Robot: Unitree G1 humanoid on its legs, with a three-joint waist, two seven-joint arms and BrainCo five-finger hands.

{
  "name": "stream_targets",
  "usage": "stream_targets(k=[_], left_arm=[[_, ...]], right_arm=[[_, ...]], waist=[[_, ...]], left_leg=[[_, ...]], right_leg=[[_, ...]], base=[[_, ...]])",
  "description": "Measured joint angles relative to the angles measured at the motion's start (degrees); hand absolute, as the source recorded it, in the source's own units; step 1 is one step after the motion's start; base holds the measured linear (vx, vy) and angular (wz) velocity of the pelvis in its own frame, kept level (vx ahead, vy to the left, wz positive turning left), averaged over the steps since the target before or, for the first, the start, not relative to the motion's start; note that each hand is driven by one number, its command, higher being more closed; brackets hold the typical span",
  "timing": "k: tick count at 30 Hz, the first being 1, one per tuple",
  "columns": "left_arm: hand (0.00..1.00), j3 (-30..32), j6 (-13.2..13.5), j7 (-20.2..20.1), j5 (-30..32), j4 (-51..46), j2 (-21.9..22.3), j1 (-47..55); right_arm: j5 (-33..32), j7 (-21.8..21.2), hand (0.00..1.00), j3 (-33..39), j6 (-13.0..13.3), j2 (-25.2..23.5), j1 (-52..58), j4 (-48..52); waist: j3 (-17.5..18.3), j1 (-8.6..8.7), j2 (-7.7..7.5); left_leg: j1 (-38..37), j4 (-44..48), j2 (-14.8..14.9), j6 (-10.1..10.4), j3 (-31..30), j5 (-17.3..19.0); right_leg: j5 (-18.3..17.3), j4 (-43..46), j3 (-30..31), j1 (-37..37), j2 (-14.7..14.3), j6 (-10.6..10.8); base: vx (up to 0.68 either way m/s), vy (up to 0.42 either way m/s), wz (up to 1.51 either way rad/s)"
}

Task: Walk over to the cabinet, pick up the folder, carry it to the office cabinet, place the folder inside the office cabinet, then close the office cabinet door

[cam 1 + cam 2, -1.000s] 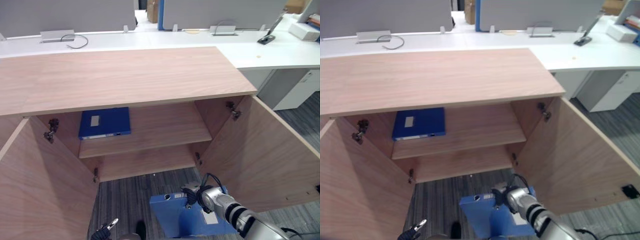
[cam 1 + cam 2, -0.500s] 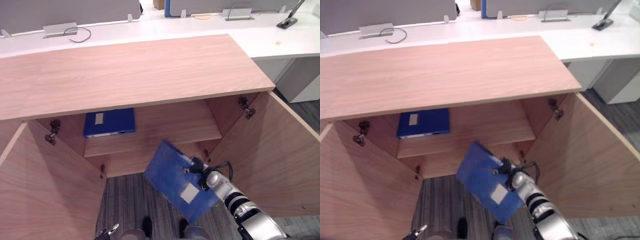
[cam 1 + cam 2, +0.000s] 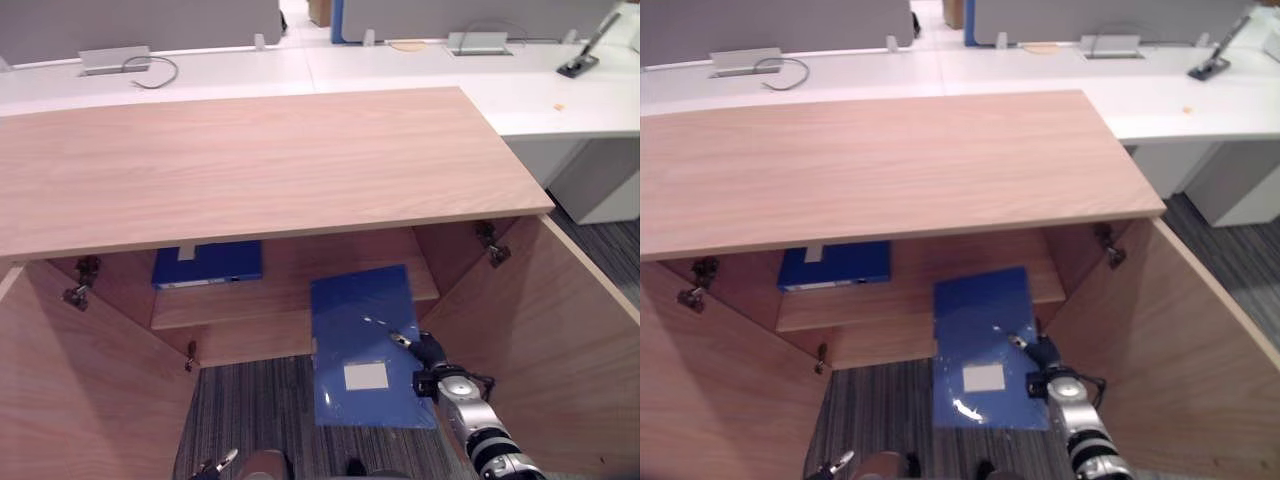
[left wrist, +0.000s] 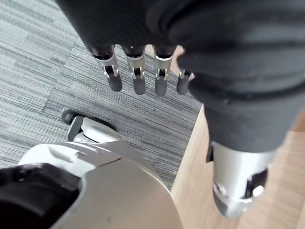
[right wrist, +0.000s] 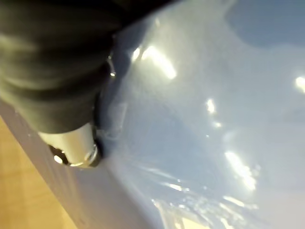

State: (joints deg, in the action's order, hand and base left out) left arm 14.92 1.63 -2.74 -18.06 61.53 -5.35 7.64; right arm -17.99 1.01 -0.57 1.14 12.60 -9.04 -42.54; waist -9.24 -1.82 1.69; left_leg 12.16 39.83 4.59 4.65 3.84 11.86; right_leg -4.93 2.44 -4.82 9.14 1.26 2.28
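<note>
Blue, glossy and stiff (probably slippery, fairly light), the folder (image 3: 358,335) tilts before the office cabinet (image 3: 250,160) shelf (image 3: 285,285). The right hand (image 3: 428,352) pinches its right edge, a sound hold. The left hand (image 4: 138,71) hangs relaxed, empty.

Shelved folder (image 3: 207,266) half under cabinet top (image 3: 250,160)

The left hand (image 4: 209,62) is clad in a dark ribbed cover, below which silver fingers (image 4: 137,78) with dark rounded tips are set in a row. The right hand (image 5: 52,71) is wrapped in the same dark cover, and its forearm (image 3: 480,428) is built of silver-grey segments banded in black.
</note>
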Motion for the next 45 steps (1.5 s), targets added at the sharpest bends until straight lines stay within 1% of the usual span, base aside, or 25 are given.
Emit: stream_targets(k=[1,2,3,4,6,7,9,11,15,19,20,22,23,24,25,27,28,29,30,33,37,38,41,42,45], left_arm=[[0.0,0.5,0.0,0.0,0.0,-0.4,0.9,0.3],[0.0,0.7,0.0,0.0,0.0,-0.4,1.5,0.3],[0.0,0.8,0.0,0.0,0.0,-0.3,2.3,0.2],[0.0,0.8,0.0,0.1,0.0,-0.3,2.8,0.2],[0.0,0.9,0.0,0.1,0.1,-0.7,2.4,0.3],[0.0,0.9,-0.1,0.1,0.5,-0.7,2.6,1.2],[0.0,1.2,0.0,0.2,1.0,-0.7,2.8,2.3],[0.0,1.9,-0.2,0.2,2.9,-0.6,2.2,3.1],[0.0,2.0,-0.2,0.2,4.6,-0.6,2.1,3.2],[0.0,1.6,-0.3,0.2,5.1,-0.7,1.9,3.2],[0.0,1.6,-0.3,0.2,5.0,-0.8,1.9,3.1],[0.0,1.7,-0.1,0.3,4.2,-1.6,2.3,2.6],[0.0,1.6,-0.1,0.6,3.6,-2.7,2.4,2.4],[0.0,0.9,0.0,0.8,2.6,-3.5,2.5,2.4],[0.0,0.6,0.0,1.0,2.0,-3.7,2.4,2.4],[0.0,0.5,0.1,1.3,0.6,-4.1,2.5,2.0],[0.0,0.5,0.1,1.3,-0.1,-4.7,2.5,1.8],[0.0,0.4,0.1,1.5,-0.8,-5.3,2.7,1.4],[0.0,0.4,0.1,1.7,-1.2,-5.5,2.7,1.5],[0.0,-0.6,0.2,2.4,-3.3,-6.0,2.7,1.6],[0.0,-2.4,0.6,3.2,-5.5,-6.6,2.4,1.4],[0.0,-3.3,0.7,3.5,-5.9,-6.7,2.3,1.1],[0.0,-5.6,1.2,4.4,-7.6,-7.4,2.1,0.7],[0.0,-6.8,1.3,4.9,-7.8,-7.8,1.9,0.6],[0.0,-9.9,1.6,6.1,-8.5,-8.5,1.0,0.5]], right_arm=[[-5.1,0.7,1.0,1.9,0.2,-0.4,0.0,1.3],[-7.1,1.0,1.0,2.8,0.5,-0.6,-0.1,2.5],[-10.3,1.0,1.0,4.2,1.2,-0.7,-0.2,4.3],[-13.6,1.2,1.0,5.9,2.0,-2.4,-0.4,5.5],[-17.2,1.3,1.0,7.0,2.5,-4.4,-0.2,6.8],[-18.5,1.3,1.0,7.2,2.5,-5.5,-0.2,6.9],[-20.7,1.2,1.0,7.1,2.6,-7.1,0.0,7.0],[-24.0,1.1,1.0,5.7,3.0,-8.5,0.6,7.0],[-26.0,1.0,1.0,5.2,3.2,-8.5,1.4,6.8],[-29.4,1.0,1.0,5.0,3.6,-8.0,1.0,6.8],[-30.9,1.1,1.0,5.0,3.9,-8.1,0.2,6.8],[-35.2,1.6,1.0,5.2,5.0,-8.5,-3.0,7.0],[-37.4,1.9,1.0,5.2,5.6,-8.7,-5.2,7.7],[-39.3,2.4,1.0,5.2,6.3,-8.7,-7.3,9.5],[-40.1,2.6,1.0,5.3,7.0,-8.6,-8.6,10.4],[-43.2,4.7,1.0,5.6,7.7,-8.4,-13.3,11.9],[-45.4,6.0,1.0,5.6,7.7,-8.0,-15.8,11.8],[-47.4,6.4,1.0,5.6,7.8,-7.1,-18.5,11.8],[-48.7,7.0,1.0,5.7,8.0,-6.5,-20.3,11.8],[-50.8,10.6,1.0,8.3,8.2,-3.0,-28.2,10.6],[-53.1,12.6,1.0,11.7,9.3,2.9,-40.0,5.7],[-53.3,13.0,1.0,12.7,9.6,4.8,-43.3,4.3],[-55.3,14.6,1.0,12.8,10.0,9.6,-49.4,0.8],[-55.5,15.7,1.0,12.7,10.0,10.6,-51.3,-0.6],[-57.6,18.6,1.0,11.9,10.0,12.6,-55.5,-4.7]], waist=[[0.2,-0.67,0.79],[0.3,-0.75,1.82],[0.2,-0.73,3.44],[0.5,-0.75,3.76],[0.1,-0.89,2.57],[0.2,-0.99,2.72],[0.4,-1.0,2.74],[1.3,-1.09,1.87],[1.5,-1.52,1.53],[1.5,-1.71,1.23],[1.5,-1.79,1.29],[0.7,-2.47,1.8],[-0.5,-2.79,1.87],[-1.3,-2.88,1.52],[-1.6,-2.89,1.38],[-2.4,-2.98,1.28],[-2.8,-3.63,1.06],[-4.4,-3.78,1.82],[-5.2,-3.81,1.85],[-7.1,-3.87,1.93],[-9.3,-4.19,2.14],[-10.2,-4.37,2.46],[-11.6,-5.37,3.06],[-12.0,-5.47,3.49],[-12.6,-5.83,3.93]], left_leg=[[0.6,0.0,1.0,-1.7,0.8,2.7],[1.1,-1.4,2.1,-1.4,0.9,2.9],[0.9,-5.1,3.4,-0.3,0.6,2.0],[-0.8,-9.6,2.0,-1.2,0.6,2.8],[-2.3,-14.4,-0.5,-3.6,1.3,0.3],[-3.4,-15.7,-1.3,-4.1,1.8,-0.2],[-4.5,-16.9,-1.6,-4.4,2.6,-0.4],[-5.5,-20.6,-2.4,-4.6,3.9,-2.1],[-6.3,-23.7,-3.1,-4.7,5.1,-3.6],[-5.5,-23.4,-3.1,-4.8,5.3,-3.6],[-4.1,-22.4,-2.7,-5.0,5.4,-3.4],[0.0,-17.4,-0.8,-5.5,5.7,-2.8],[1.8,-13.8,0.3,-5.5,5.7,-2.1],[4.0,-9.7,0.7,-5.7,5.8,-0.7],[5.0,-7.6,0.7,-5.8,5.8,0.4],[8.2,-1.6,0.7,-6.3,6.4,5.0],[11.4,3.1,0.5,-6.6,6.6,7.3],[14.2,7.3,0.6,-6.8,6.1,8.8],[16.0,9.3,0.5,-7.0,5.8,9.3],[22.0,14.2,0.2,-7.0,4.2,9.9],[31.2,20.4,-0.4,-7.4,2.6,9.9],[33.6,21.9,-0.6,-7.4,1.9,9.9],[38.1,24.5,-1.9,-7.4,1.2,9.8],[39.6,25.1,-2.5,-7.4,0.8,9.6],[43.6,25.7,-3.5,-7.0,-0.6,8.5]], right_leg=[[-0.4,0.0,0.2,0.1,0.0,-0.3],[-0.6,0.0,0.2,0.0,-0.2,-0.3],[-1.0,0.0,0.2,-0.2,-0.8,0.3],[-1.6,0.2,0.2,-1.1,0.0,1.0],[-1.7,0.9,0.3,-2.2,2.2,1.3],[-2.0,1.3,0.5,-2.1,3.1,1.8],[-2.1,1.9,0.9,-2.2,3.5,2.0],[-2.1,1.9,2.1,-3.9,4.4,2.1],[-1.7,1.7,3.7,-5.1,4.7,2.4],[-1.0,1.5,3.8,-5.9,4.6,3.0],[-1.0,2.8,3.8,-7.4,4.5,3.0],[-1.2,9.1,3.7,-12.8,3.5,3.1],[-2.3,15.1,3.6,-15.9,3.0,3.0],[-4.6,21.9,3.4,-19.5,3.3,3.0],[-6.2,25.3,3.4,-21.2,3.7,2.9],[-11.3,33.7,3.1,-25.8,4.9,2.9],[-15.5,37.2,2.5,-28.3,6.0,2.7],[-17.6,41.3,1.7,-30.6,6.8,2.9],[-18.6,43.8,1.6,-32.4,7.1,2.8],[-20.2,49.4,0.4,-37.6,8.2,2.5],[-22.0,56.6,-0.4,-45.9,9.4,2.3],[-22.5,58.5,-1.1,-47.9,10.0,2.3],[-24.0,62.7,-1.4,-52.2,11.7,2.2],[-24.4,63.8,-1.7,-53.5,12.2,2.1],[-24.8,65.4,-2.8,-56.7,13.2,1.8]], base=[[0.04,0.115,0.0],[0.03,0.106,-0.08],[0.02,0.134,0.01],[0.02,0.133,0.07],[0.0,0.157,0.09],[-0.02,0.137,-0.03],[-0.02,0.072,-0.18],[-0.04,0.02,-0.26],[0.02,-0.005,-0.17],[0.03,0.006,-0.06],[-0.01,0.033,-0.14],[-0.07,0.026,-0.23],[-0.13,-0.001,-0.17],[-0.12,0.002,-0.1],[-0.16,0.008,-0.03],[-0.21,0.028,-0.06],[-0.26,0.025,0.0],[-0.23,0.008,0.14],[-0.24,-0.002,0.22],[-0.2,-0.006,0.31],[-0.13,0.004,0.29],[-0.12,0.0,0.33],[-0.08,-0.003,0.32],[-0.07,-0.009,0.31],[-0.04,-0.019,0.33]])
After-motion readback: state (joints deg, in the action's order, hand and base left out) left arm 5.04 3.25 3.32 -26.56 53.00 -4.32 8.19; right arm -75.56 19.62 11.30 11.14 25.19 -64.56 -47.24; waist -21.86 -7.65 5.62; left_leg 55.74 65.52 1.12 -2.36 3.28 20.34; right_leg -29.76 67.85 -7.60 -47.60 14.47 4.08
